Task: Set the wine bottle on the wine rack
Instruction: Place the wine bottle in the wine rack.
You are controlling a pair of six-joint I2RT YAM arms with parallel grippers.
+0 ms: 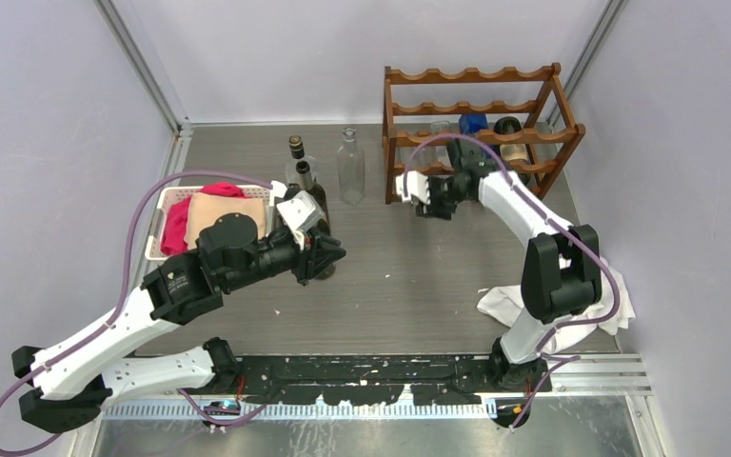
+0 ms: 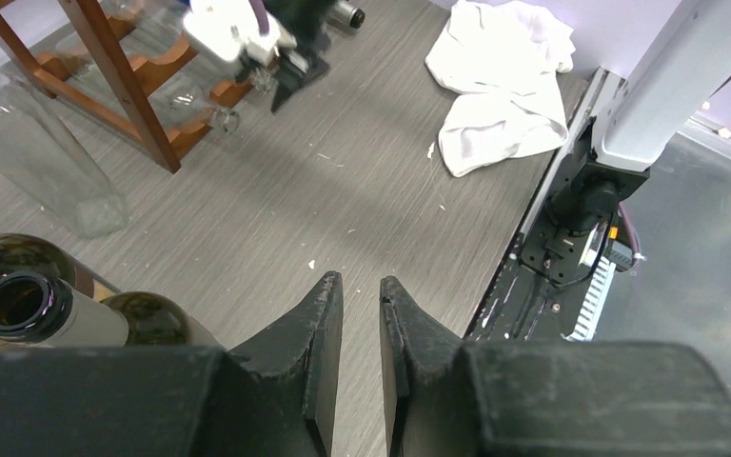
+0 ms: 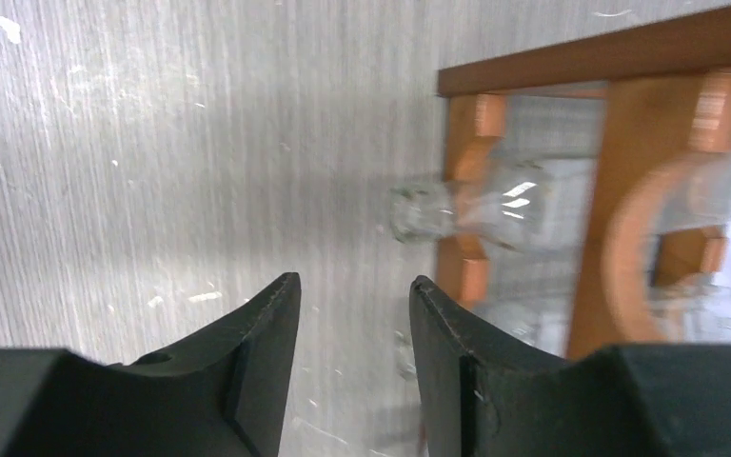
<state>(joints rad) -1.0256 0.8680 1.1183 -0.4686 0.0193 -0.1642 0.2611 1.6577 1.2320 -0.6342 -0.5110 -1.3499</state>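
The reddish-brown wine rack [image 1: 476,124] stands at the back right, with a dark bottle [image 1: 507,133] and a blue-capped one in its tiers. A clear wine bottle [image 3: 481,209] lies in its bottom tier, neck pointing out. My right gripper [image 3: 354,283] hovers open and empty just in front of that neck, at the rack's left front post [image 1: 419,195]. Two dark green wine bottles [image 1: 306,186] stand mid-table; the open mouth of one [image 2: 19,305] is beside my left gripper [image 2: 360,283], which is slightly open and empty over the table.
A tall clear bottle [image 1: 349,169] stands between the dark bottles and the rack. A white basket [image 1: 162,214] with red and tan cloths is at the left. A crumpled white cloth [image 1: 509,305] lies by the right arm's base.
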